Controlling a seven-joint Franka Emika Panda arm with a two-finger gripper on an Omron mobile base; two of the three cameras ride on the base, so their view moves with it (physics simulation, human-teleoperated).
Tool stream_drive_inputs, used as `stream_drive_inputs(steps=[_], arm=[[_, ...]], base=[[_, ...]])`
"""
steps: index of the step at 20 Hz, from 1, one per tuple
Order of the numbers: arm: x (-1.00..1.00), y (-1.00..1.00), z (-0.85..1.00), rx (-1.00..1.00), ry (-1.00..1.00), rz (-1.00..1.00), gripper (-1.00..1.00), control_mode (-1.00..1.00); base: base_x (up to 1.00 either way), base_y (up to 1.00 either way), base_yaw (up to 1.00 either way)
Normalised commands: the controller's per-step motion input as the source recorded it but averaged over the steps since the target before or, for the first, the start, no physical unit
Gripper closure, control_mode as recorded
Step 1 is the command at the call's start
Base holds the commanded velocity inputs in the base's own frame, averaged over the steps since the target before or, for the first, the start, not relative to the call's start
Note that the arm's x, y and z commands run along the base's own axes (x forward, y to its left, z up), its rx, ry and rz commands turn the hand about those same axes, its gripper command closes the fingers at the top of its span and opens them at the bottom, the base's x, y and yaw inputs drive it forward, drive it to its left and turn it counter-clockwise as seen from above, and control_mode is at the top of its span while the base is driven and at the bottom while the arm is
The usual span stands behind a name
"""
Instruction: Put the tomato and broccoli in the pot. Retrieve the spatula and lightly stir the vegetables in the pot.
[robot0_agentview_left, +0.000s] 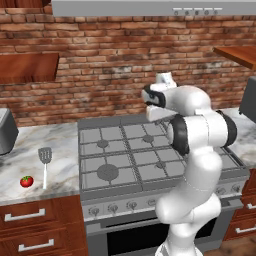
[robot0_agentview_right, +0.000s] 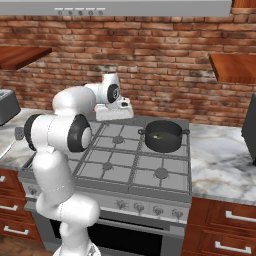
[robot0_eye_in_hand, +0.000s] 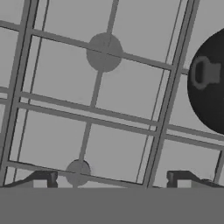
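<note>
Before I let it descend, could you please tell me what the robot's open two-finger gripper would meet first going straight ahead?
Most likely the grey stove grate beside the dark round pot; the gripper holds nothing, though depth is unclear.

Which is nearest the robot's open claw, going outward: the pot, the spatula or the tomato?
Judging mostly from the left base view, from the gripper:
1. Pot, on the back burner beside it.
2. Spatula, on the left counter.
3. Tomato, farther out, nearer the counter's front edge.

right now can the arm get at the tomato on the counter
Probably yes. The tomato lies in the open beside the spatula, nothing over it, and the pincer is open and empty above the stove. It's a long sideways swing.
</note>
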Motion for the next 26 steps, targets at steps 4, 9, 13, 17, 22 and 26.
stream_drive_inputs(steps=[4,9,13,17,22,26], arm=[[-0.09,1.00,0.00,-0.08,-0.08,0.36,-1.00,-1.00],[-0.11,1.00,0.00,-0.05,-0.18,0.30,-1.00,-1.00],[-0.22,0.98,0.00,0.00,-0.32,0.22,-1.00,-1.00],[-0.24,0.87,0.00,0.00,-0.37,0.12,-1.00,-1.00],[-0.36,0.86,0.00,0.00,-0.24,0.06,-1.00,-1.00],[-0.29,0.81,0.00,0.01,-0.15,0.01,-1.00,-1.00]], base=[[0.00,0.00,0.00],[0.00,0.00,0.00],[0.00,0.00,0.00],[0.00,0.00,0.00],[0.00,0.00,0.00],[0.00,0.00,0.00]])
